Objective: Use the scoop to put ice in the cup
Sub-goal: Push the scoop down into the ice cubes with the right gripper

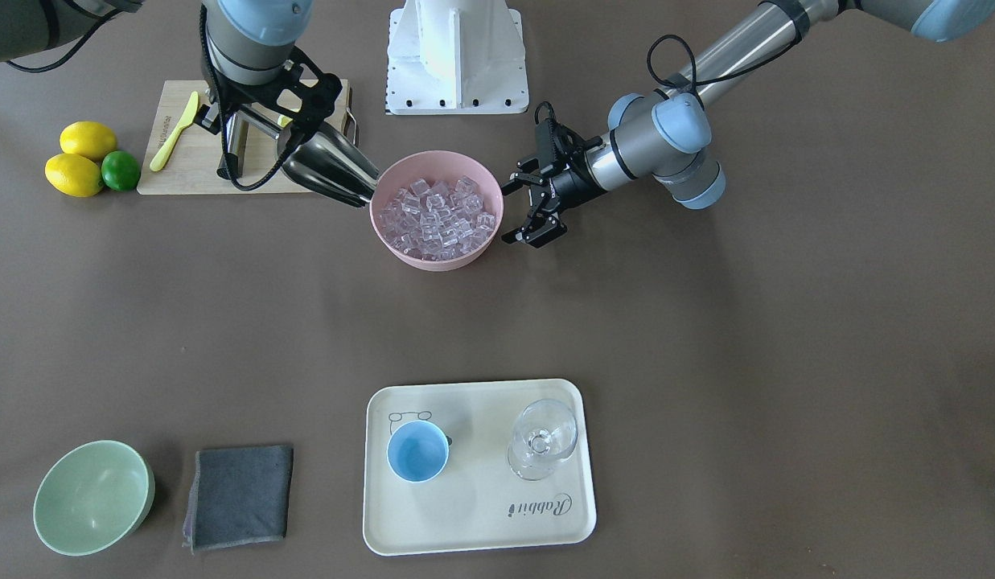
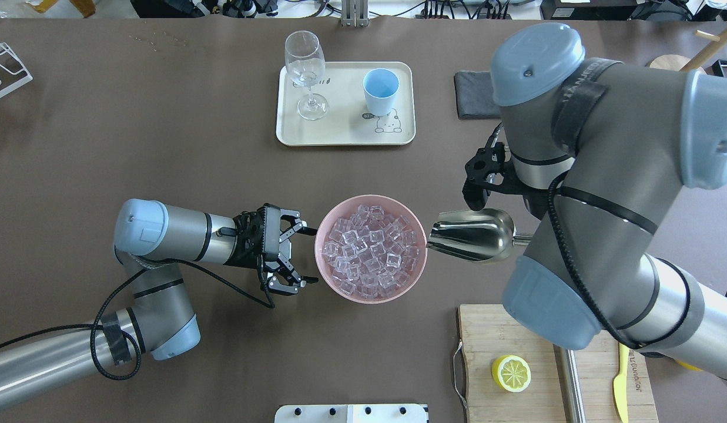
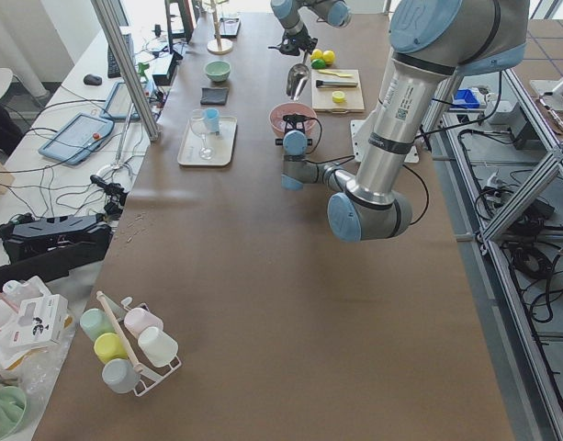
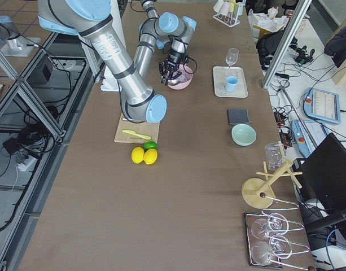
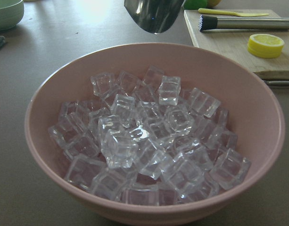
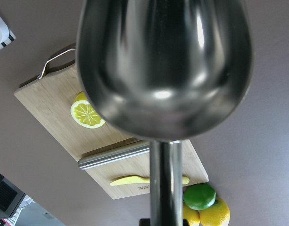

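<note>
Left claw [image 2: 309, 255] spread wide, idle beside pink bowl [image 2: 369, 298] of ice [image 2: 372, 249]. Scoop [image 2: 475, 235], empty, clamped in right claw [image 1: 286, 137], mouth at bowl's rim. Cup [image 2: 379, 91] on tray [image 2: 339, 126], well apart. Pre-scoop step; next probably dip trough into cubes.

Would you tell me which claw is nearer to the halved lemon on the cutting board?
Right. The right claw, gripping the scoop, hovers by the cutting board holding the halved lemon; the left claw sits open across the pink bowl.
</note>
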Robot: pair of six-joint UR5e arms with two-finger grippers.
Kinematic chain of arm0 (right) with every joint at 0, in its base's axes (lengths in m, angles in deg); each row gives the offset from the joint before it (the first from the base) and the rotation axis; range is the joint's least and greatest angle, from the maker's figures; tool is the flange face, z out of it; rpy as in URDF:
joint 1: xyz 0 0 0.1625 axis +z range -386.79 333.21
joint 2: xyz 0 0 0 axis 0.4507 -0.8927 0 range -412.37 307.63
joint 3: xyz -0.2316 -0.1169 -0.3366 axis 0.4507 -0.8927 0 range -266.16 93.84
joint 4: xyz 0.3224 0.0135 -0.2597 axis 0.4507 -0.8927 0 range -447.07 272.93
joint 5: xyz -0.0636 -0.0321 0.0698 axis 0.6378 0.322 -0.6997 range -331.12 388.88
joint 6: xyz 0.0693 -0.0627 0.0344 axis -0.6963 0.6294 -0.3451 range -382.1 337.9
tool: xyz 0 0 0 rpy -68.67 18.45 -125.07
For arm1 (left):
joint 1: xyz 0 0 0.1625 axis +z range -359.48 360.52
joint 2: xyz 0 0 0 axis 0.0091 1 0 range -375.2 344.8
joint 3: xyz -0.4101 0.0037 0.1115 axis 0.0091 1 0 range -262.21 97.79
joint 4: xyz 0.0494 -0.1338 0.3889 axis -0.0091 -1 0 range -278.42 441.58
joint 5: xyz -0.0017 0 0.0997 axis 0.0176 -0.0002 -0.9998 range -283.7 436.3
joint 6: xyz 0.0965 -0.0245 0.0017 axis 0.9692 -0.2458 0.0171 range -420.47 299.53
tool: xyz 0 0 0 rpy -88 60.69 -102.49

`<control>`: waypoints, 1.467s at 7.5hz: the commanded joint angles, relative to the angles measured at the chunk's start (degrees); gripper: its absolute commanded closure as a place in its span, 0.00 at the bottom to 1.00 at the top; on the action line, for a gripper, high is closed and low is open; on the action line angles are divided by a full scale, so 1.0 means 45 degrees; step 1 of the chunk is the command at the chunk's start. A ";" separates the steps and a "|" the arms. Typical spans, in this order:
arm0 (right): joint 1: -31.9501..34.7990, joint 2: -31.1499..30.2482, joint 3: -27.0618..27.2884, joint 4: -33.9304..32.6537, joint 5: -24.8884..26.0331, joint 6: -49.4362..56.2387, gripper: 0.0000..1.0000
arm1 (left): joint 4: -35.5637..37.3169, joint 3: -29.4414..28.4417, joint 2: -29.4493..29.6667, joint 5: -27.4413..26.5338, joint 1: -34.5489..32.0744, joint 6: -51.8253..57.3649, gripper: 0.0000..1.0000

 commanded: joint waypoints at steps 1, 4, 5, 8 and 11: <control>-0.0552 0.0761 -0.0574 -0.0820 -0.0260 -0.0857 1.00 | -0.0006 -0.0002 0.0013 0.0000 -0.0020 -0.0026 0.03; -0.0572 0.1816 -0.2016 -0.0821 -0.0242 -0.1150 1.00 | -0.0006 -0.0002 -0.0007 -0.0292 -0.0040 -0.0045 0.03; -0.0611 0.2108 -0.2872 -0.0821 -0.0203 -0.1152 1.00 | -0.0006 -0.0002 -0.0007 -0.0293 -0.0040 -0.0045 0.03; -0.0728 0.2209 -0.3252 -0.0841 -0.0125 -0.1132 1.00 | -0.0006 -0.0002 -0.0007 -0.0293 -0.0039 -0.0065 0.04; -0.0982 0.2851 -0.4223 -0.0841 -0.0125 -0.1190 1.00 | -0.0006 -0.0002 -0.0007 -0.0293 -0.0039 -0.0045 0.04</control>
